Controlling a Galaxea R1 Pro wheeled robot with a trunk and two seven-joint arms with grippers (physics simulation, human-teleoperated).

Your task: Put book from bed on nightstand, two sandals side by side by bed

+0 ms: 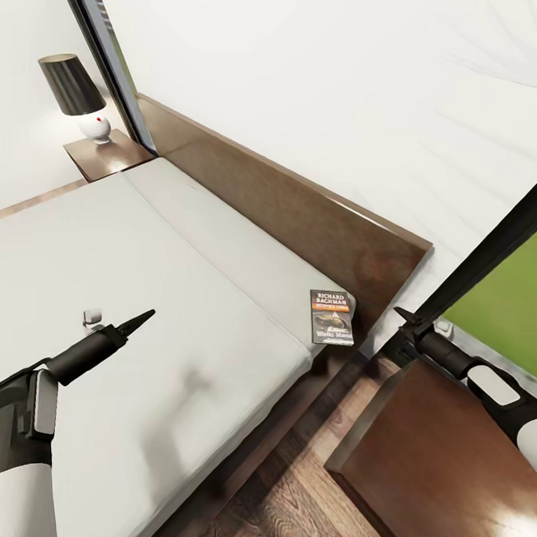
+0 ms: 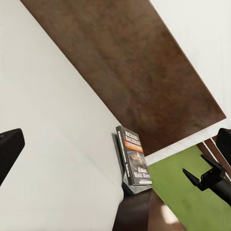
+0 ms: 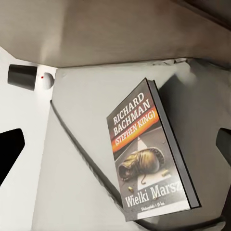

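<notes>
Book (image 1: 332,316) lies flat at the bed's (image 1: 144,306) corner by the headboard, centre-right of frame. My right claw (image 1: 405,318) hovers just beside it, empty; opening, cannot tell. Left claw (image 1: 141,318) empty over the mattress, lower left. Plan: right claw approaches low, pinches the spine edge, carries to the near nightstand (image 1: 444,456).

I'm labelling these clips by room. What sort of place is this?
Most likely a bedroom: a wide bed with a dark wooden headboard, and a nightstand bearing a lamp beside it.
</notes>
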